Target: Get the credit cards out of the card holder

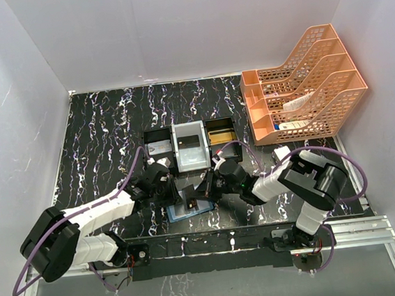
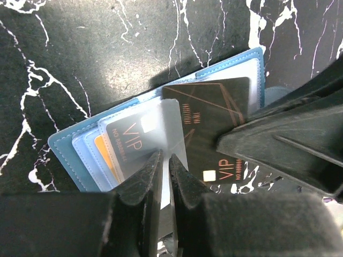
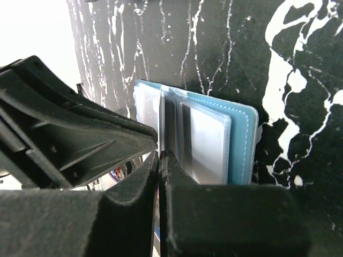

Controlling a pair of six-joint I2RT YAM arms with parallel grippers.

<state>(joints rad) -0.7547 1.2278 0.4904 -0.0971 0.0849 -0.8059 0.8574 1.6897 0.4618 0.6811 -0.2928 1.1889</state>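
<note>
The blue card holder (image 2: 64, 147) lies open on the black marbled table, near the front edge (image 1: 179, 215). My left gripper (image 2: 166, 158) is shut on the edge of one of its clear inner sleeves. That sleeve holds a dark VIP credit card (image 2: 134, 139), with an orange card (image 2: 104, 155) beneath it. A second dark credit card (image 2: 214, 112) sticks out of the holder at an angle. My right gripper (image 3: 162, 155) is shut on that card's edge, just beside the holder's pockets (image 3: 244, 139). Both grippers meet over the holder (image 1: 192, 197).
A black-and-white three-compartment tray (image 1: 190, 145) stands just behind the holder, with a gold card (image 1: 222, 137) in its right compartment. An orange mesh file rack (image 1: 304, 89) fills the back right. White walls close in the table on three sides.
</note>
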